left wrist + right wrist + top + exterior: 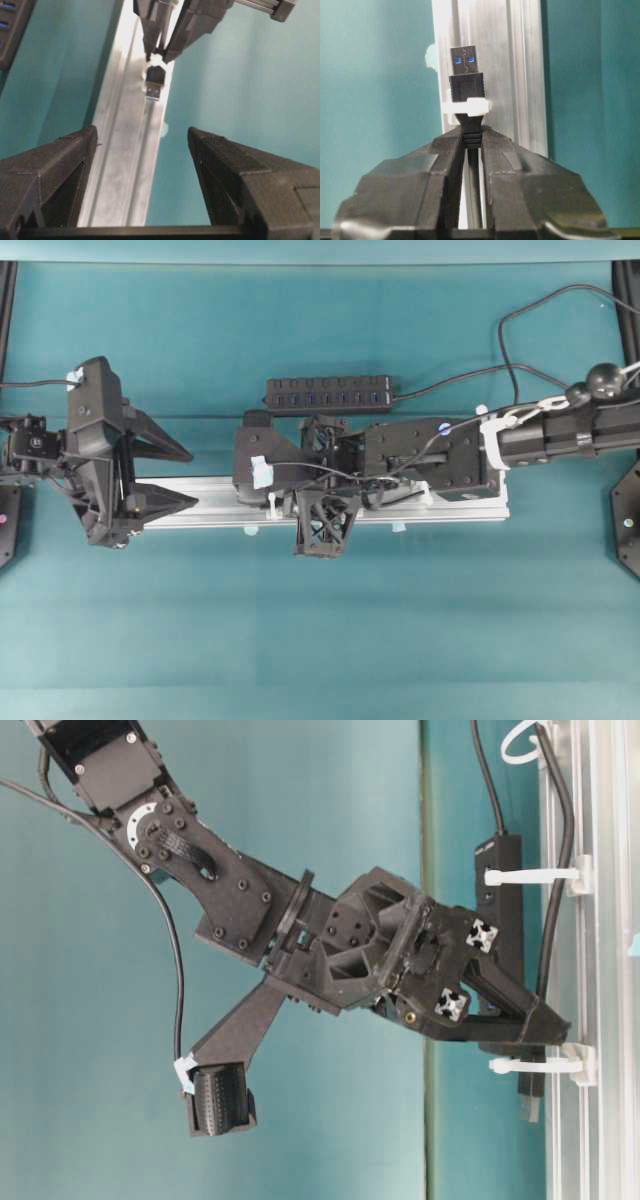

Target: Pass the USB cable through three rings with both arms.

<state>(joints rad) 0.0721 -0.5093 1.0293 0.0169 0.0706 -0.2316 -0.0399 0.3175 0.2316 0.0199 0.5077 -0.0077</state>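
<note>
Right gripper (pixel 472 142) clamped on the USB cable (pixel 467 87) just behind the plug; plug already poked through 1 ring (pixel 468 107) over the rail (pixel 510 75). Left gripper (pixel 142 175) waits farther along the rail, fingers wide apart, empty. Risk: plug shoulder could snag the ring on release, or cable sag back out before left takes it.

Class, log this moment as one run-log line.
right pincer: shut on USB cable | plug poking through ring | left pincer: open, facing plug
</note>
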